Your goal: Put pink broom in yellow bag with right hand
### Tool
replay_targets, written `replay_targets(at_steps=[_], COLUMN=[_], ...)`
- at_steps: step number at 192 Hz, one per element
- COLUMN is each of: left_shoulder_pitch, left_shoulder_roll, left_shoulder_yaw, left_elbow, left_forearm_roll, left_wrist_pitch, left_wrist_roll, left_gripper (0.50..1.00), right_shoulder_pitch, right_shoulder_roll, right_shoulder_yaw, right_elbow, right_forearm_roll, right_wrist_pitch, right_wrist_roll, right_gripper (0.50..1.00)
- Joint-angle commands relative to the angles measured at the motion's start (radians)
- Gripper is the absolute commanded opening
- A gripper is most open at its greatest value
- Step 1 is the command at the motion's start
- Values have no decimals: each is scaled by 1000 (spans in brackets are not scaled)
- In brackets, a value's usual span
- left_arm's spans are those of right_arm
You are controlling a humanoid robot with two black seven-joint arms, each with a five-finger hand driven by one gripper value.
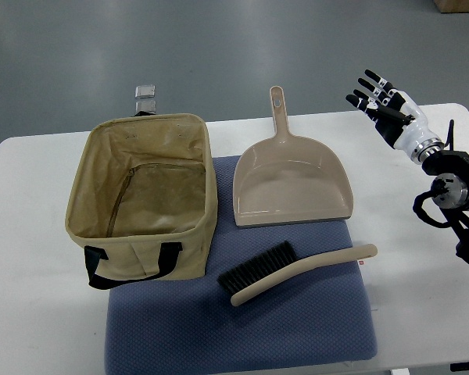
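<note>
One broom only, lying flat on blue mat, near its front part. Pale beige-pink handle, pointing to the right and a little upward in the picture; black bristles at left end, turned toward the bag. Not touched by any hand. Small red mark on the mat just beside the handle tip, too small to read.

Just behind the broom, on the same mat: dustpan of the same pale colour, open mouth facing the broom, handle with a hole pointing away to the far side of the table. Apart from the broom, a strip of bare mat between the two.

To the left of both: yellow bag, more khaki-tan than yellow, standing upright with open top, nothing visible inside except a zip pocket on the inner wall. Black strap handle on its near side. Partly on the mat, partly on white table. Bristles near the bag's front right corner, not touching it.

Behind the bag, at the far table edge: small grey metal-looking object, not clear what it is.

Far right, above the table and well apart from the broom: right hand, black and white fingers spread wide, holding nothing. Wrist and dark arm entering from the right edge. Left arm not seen anywhere.
</note>
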Motion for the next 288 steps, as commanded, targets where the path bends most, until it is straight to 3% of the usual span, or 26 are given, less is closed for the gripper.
replay_targets(at_steps=[1,288], left_shoulder_pitch=[0,0], left_shoulder_roll=[0,0], left_shoulder_yaw=[-11,0], left_elbow=[-1,7], left_forearm_roll=[0,5], left_wrist_pitch=[-9,-9], left_wrist_roll=[1,1], left_gripper=[1000,1000], right_shoulder_pitch=[2,6], right_shoulder_roll=[0,2], right_shoulder_yaw=[2,16], right_elbow=[0,0], right_forearm_roll=[0,9], right_wrist_pitch=[0,6], right_wrist_roll=[0,6], right_gripper=[930,932])
